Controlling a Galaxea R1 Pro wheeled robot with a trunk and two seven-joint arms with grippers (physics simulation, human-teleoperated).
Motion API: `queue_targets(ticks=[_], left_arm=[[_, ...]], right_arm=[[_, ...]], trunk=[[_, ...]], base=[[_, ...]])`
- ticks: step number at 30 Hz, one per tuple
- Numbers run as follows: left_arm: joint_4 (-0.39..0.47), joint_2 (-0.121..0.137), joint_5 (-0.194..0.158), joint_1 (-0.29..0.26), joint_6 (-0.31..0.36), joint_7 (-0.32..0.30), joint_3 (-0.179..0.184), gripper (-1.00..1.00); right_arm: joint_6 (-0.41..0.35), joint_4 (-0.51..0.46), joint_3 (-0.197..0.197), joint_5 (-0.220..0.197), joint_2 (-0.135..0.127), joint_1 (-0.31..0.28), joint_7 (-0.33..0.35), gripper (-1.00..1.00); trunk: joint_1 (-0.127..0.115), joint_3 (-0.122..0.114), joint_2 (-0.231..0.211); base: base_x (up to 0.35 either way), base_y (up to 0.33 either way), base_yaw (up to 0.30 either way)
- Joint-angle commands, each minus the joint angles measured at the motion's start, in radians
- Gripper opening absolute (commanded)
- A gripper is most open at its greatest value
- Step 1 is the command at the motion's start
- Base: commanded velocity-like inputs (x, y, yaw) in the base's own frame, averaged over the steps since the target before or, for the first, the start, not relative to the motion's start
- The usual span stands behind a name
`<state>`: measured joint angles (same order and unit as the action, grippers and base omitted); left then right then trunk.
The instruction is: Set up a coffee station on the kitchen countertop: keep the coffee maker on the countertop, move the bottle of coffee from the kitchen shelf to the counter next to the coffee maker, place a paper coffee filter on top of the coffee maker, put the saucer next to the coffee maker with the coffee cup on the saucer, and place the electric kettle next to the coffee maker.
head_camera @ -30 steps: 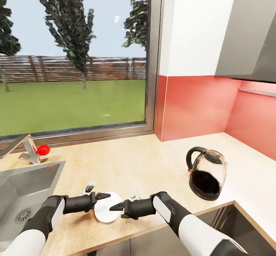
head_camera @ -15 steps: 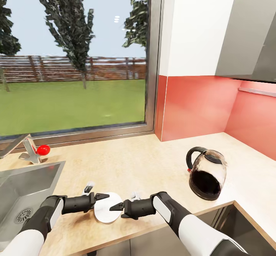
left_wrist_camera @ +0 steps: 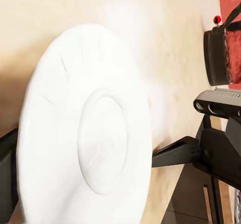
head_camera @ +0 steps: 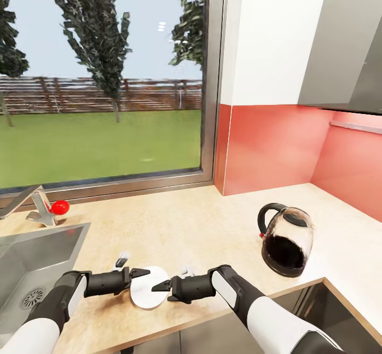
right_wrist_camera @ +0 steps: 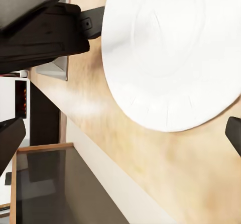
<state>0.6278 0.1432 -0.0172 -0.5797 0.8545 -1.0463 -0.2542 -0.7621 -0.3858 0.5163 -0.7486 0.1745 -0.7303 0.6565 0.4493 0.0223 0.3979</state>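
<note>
White saucer [head_camera: 147,288] lies flat on the counter [head_camera: 185,232] between the two grippers, with the left gripper [head_camera: 139,273] spread at one rim and the right gripper [head_camera: 161,286] spread at the opposite rim, neither clenched on it. The saucer step looks to be in hand. Next, one gripper must close on the rim and carry it; the electric kettle [head_camera: 286,240] stands well beyond the right gripper

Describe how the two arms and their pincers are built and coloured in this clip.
Both arms have glossy white outer shells ending in rounded grey cuffs, then matte black wrist sections. The left pincer and right pincer are black, each with two tapering pointed fingers. A small white and grey block sits on top of each wrist. No loose cables or markings are visible.
</note>
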Motion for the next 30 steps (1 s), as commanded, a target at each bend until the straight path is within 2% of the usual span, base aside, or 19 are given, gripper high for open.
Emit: queue_targets(ticks=[1,10,30], left_arm=[[0.000,0.000,0.013,0.000,0.006,0.001,0.000,1.00],[0.000,-0.012,0.012,0.000,0.008,0.020,0.000,1.00],[0.001,-0.016,0.010,-0.002,0.009,0.013,-0.004,1.00]], right_arm=[[-0.002,0.001,0.002,0.000,0.000,-0.001,0.003,1.00],[-0.002,0.002,0.002,0.000,0.000,-0.001,0.003,1.00],[-0.002,0.003,0.002,-0.001,0.000,-0.001,0.003,1.00]], trunk=[[0.001,0.003,0.002],[0.001,0.003,0.002],[0.001,0.003,0.002]], base=[[0.000,0.000,0.000],[0.000,0.000,0.000],[0.000,0.000,0.000]])
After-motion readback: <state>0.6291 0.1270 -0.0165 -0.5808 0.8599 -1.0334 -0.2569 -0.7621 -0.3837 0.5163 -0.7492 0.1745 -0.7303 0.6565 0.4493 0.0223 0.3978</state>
